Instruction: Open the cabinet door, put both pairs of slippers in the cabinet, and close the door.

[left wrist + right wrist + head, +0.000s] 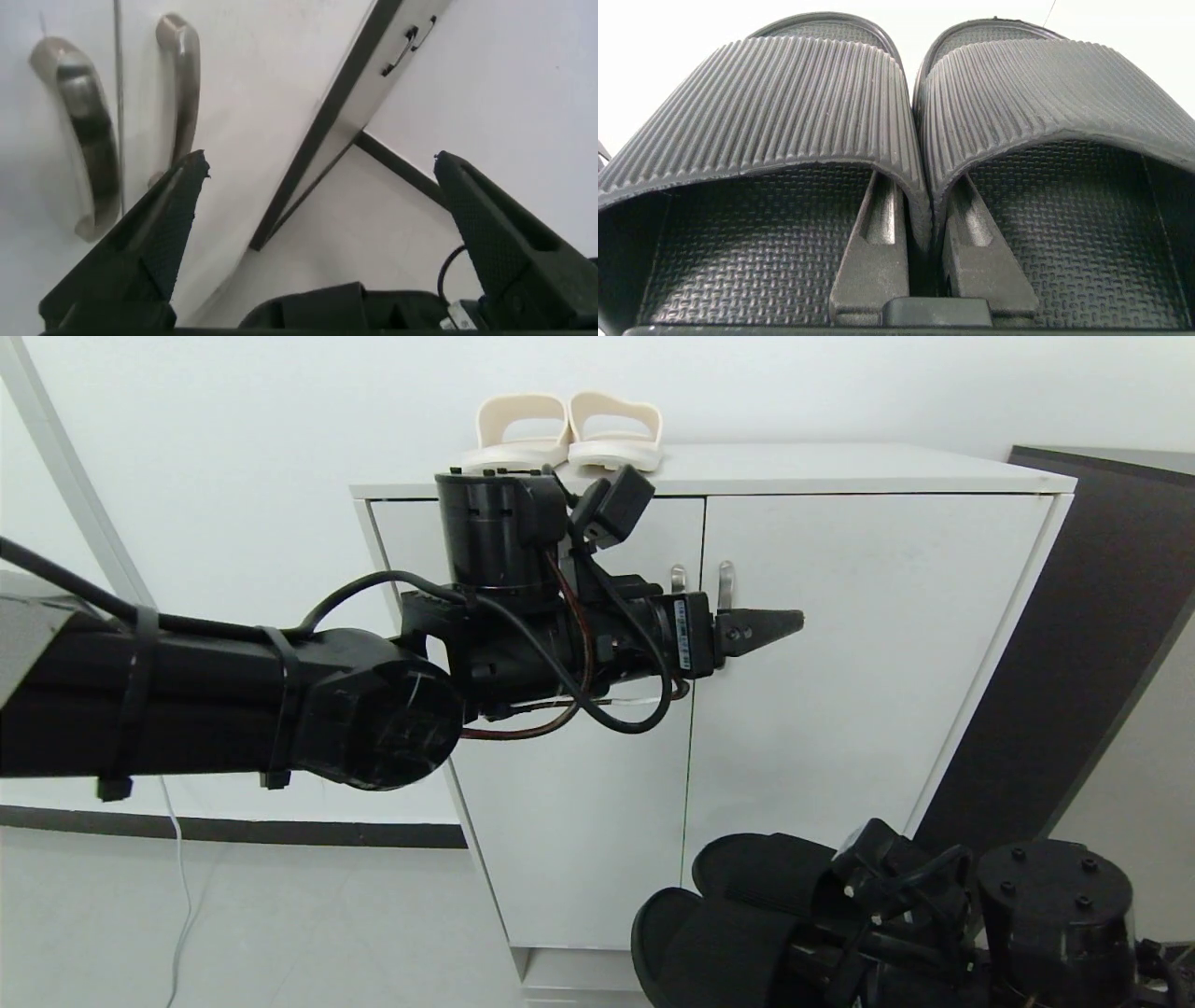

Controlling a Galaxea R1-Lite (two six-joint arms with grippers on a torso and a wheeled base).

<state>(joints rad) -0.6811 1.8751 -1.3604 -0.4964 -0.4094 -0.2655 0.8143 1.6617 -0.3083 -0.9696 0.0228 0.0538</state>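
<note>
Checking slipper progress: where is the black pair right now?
Head view, lower right: the black slippers are held by the right gripper, low in front of the closed right cabinet door.

Plain room: white wall (233, 476), cabinet (868, 691)

Shut cabinet doors (840, 709) bar entry.
Left gripper (789, 618) sits by the handles (725, 583) mid-frame; black slippers (747, 933) crowd lower right.
</note>
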